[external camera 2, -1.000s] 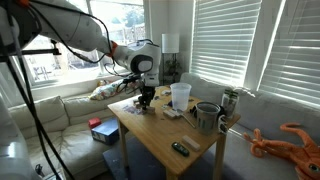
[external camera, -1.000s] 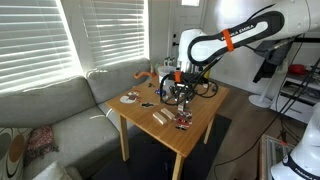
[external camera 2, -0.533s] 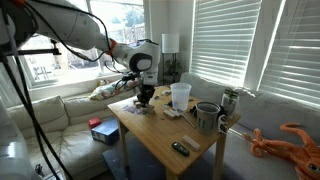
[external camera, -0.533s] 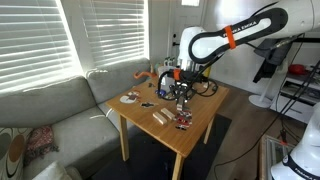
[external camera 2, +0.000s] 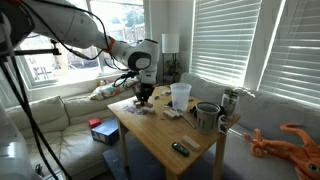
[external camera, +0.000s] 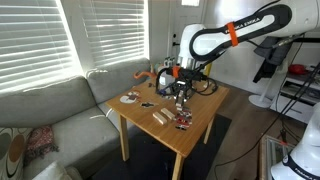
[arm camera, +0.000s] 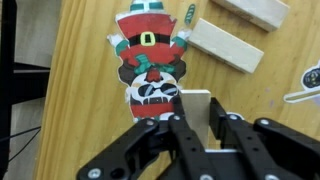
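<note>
In the wrist view my gripper is shut on a pale wooden block, which stands between the black fingers just above the wooden table. Directly past the block lies a flat Santa-dressed panda figure. Two more wooden blocks lie beyond it to the right. In both exterior views the gripper hangs low over the table near its middle.
On the table are a clear cup, a dark pot, a can, a dark remote and a small flat cutout. A sofa borders the table. An orange plush octopus lies by the window.
The jaws have closed the last bit onto the wooden block. The arm has barely moved.
</note>
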Robot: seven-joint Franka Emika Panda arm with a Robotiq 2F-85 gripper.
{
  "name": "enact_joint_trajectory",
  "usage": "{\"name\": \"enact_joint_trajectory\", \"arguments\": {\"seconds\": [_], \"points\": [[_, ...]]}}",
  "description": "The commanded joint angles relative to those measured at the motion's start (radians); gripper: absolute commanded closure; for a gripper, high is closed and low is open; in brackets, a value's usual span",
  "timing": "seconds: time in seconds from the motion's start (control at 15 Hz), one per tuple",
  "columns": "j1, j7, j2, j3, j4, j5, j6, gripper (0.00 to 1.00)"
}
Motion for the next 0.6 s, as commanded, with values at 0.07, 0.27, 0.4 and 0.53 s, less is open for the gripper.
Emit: {"name": "enact_joint_trajectory", "arguments": {"seconds": [0.07, 0.27, 0.4, 0.53], "points": [[0.003, 0.111, 0.025, 0.012, 0.044, 0.019, -0.010, 0.93], [0.011, 0.193, 0.037, 0.022, 0.070, 0.027, -0.008, 0.93], [0.017, 0.238, 0.046, 0.032, 0.088, 0.024, -0.010, 0.93], [0.027, 0.281, 0.057, 0.042, 0.105, 0.015, -0.007, 0.93]]}}
